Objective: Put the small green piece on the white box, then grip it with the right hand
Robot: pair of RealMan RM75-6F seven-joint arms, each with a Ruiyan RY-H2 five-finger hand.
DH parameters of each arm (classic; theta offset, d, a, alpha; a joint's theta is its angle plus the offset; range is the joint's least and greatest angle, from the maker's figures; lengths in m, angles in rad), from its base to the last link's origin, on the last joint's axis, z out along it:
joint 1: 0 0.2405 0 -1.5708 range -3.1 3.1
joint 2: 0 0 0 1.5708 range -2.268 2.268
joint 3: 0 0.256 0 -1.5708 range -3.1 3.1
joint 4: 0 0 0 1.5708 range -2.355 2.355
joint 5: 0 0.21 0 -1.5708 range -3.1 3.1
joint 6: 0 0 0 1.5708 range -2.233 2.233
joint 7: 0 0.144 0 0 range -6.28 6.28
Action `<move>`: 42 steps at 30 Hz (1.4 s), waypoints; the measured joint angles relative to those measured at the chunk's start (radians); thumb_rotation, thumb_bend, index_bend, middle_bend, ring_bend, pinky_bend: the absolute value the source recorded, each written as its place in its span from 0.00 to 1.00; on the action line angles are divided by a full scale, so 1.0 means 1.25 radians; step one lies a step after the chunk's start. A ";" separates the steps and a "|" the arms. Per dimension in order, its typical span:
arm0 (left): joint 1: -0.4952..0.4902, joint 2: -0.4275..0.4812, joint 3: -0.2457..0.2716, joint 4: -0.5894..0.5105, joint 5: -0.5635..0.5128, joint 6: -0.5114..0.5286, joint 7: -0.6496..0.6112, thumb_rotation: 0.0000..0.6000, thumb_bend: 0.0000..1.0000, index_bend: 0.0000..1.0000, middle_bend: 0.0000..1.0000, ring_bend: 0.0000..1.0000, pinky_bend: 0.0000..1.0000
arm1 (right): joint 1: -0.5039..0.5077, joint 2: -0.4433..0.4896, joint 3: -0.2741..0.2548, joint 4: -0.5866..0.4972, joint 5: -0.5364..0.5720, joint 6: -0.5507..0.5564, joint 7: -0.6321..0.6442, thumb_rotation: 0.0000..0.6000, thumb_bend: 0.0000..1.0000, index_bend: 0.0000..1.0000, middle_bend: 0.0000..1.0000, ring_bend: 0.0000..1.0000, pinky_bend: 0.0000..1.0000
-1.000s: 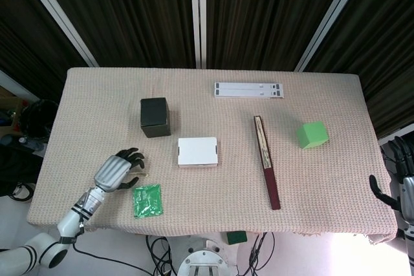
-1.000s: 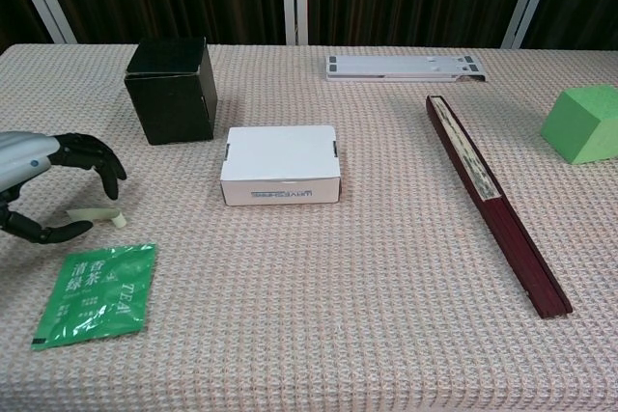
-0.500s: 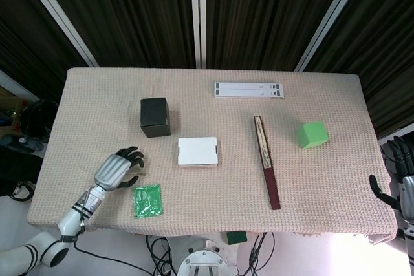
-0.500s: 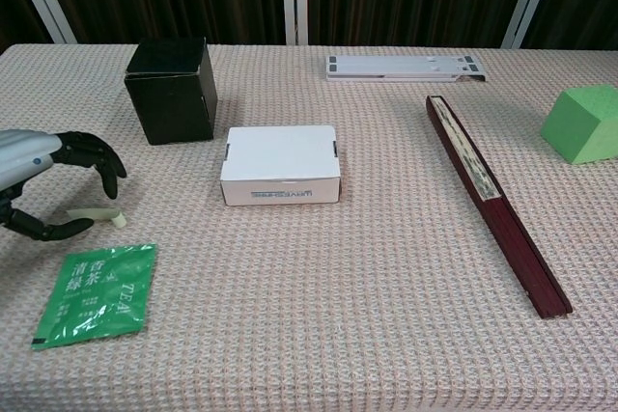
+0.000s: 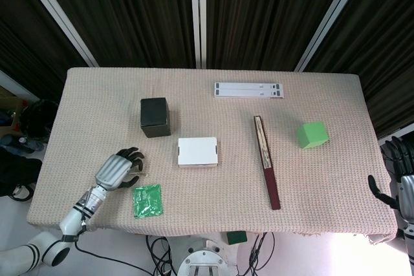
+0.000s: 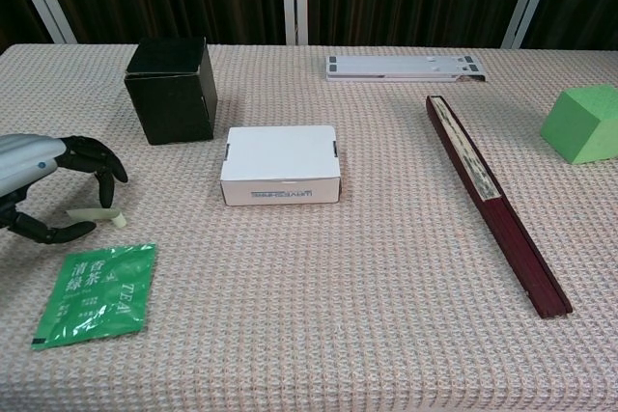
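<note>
Half the right hand (image 5: 402, 193) is cut off, grip unreadable; left hand (image 6: 43, 185) spread, holding nothing.

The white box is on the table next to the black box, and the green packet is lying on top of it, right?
Not quite. The white box does sit beside the black box, but the chest view shows the green packet lying on the table, not on the white box.

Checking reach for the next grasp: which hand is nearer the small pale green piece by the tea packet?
Left. The left hand hovers right at the small green piece, fingers curled around it. The right hand sits off the table's far right edge, past the green block.
</note>
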 measured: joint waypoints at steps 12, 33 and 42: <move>-0.003 0.000 -0.003 -0.002 -0.010 -0.007 -0.004 1.00 0.35 0.52 0.29 0.16 0.25 | 0.004 0.001 -0.007 0.012 -0.009 -0.008 0.011 1.00 0.33 0.00 0.00 0.00 0.00; -0.003 0.009 -0.002 -0.025 -0.007 0.004 -0.003 1.00 0.40 0.58 0.30 0.16 0.25 | 0.005 -0.002 -0.006 0.022 -0.002 -0.008 0.020 1.00 0.33 0.00 0.00 0.00 0.00; 0.006 0.077 0.011 -0.162 0.049 0.072 0.020 1.00 0.41 0.58 0.31 0.18 0.29 | 0.005 -0.002 -0.006 0.020 -0.006 -0.004 0.022 1.00 0.33 0.00 0.00 0.00 0.00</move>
